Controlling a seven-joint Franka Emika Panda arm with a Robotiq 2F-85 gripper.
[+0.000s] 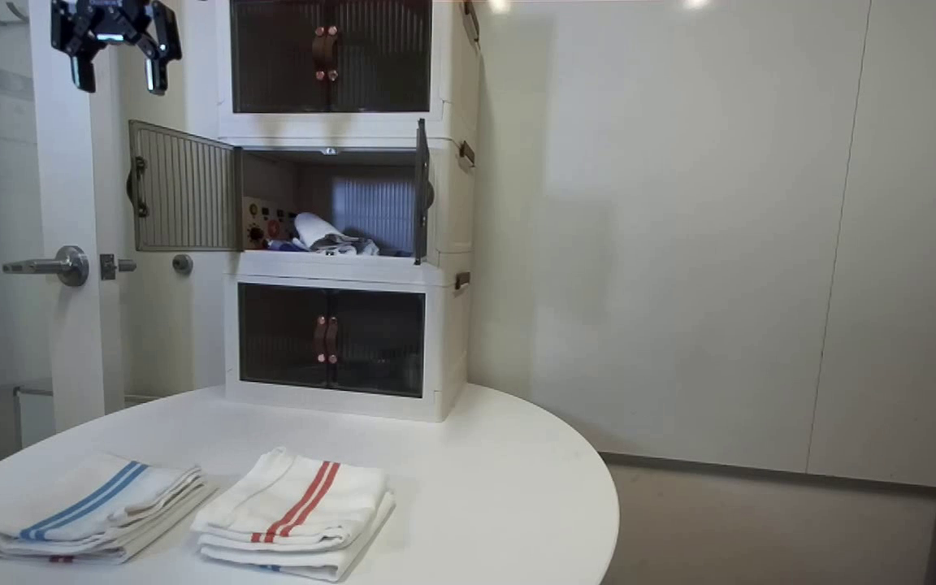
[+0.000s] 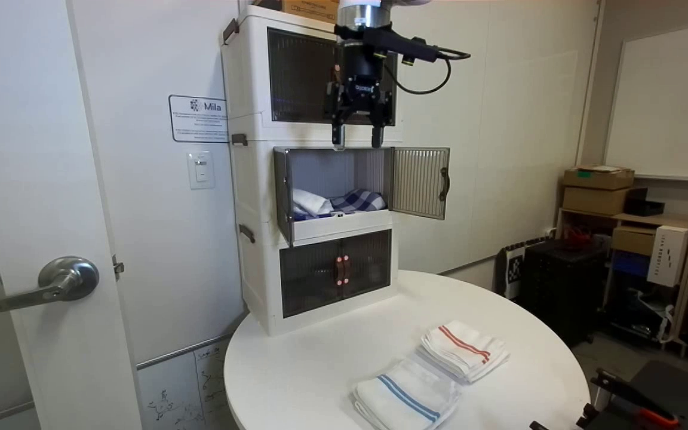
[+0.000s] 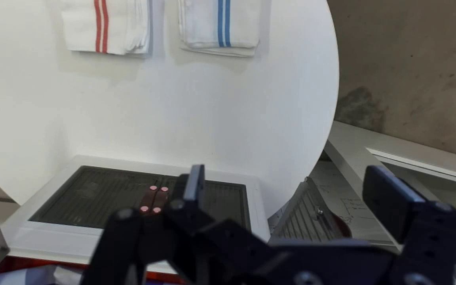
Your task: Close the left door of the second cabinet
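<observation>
The second cabinet (image 1: 334,266) is the middle white unit of the stack; it also shows in an exterior view (image 2: 344,226). Its left door (image 1: 188,187) stands wide open, swung out to the left. In an exterior view the left door (image 2: 283,197) shows nearly edge-on. In the wrist view the left door (image 3: 305,213) lies below and between the fingers, its handle partly hidden. My gripper (image 1: 120,85) is open and empty, higher than the left door and apart from it. The gripper also shows in an exterior view (image 2: 358,140) and in the wrist view (image 3: 289,190).
The right door (image 1: 422,191) of the second cabinet is open too; it also shows in an exterior view (image 2: 420,182). The upper (image 1: 281,61) and lower (image 1: 281,333) cabinet doors are shut. Two folded towel stacks (image 1: 297,512) lie on the round table (image 1: 500,487). A room door (image 1: 74,341) stands at left.
</observation>
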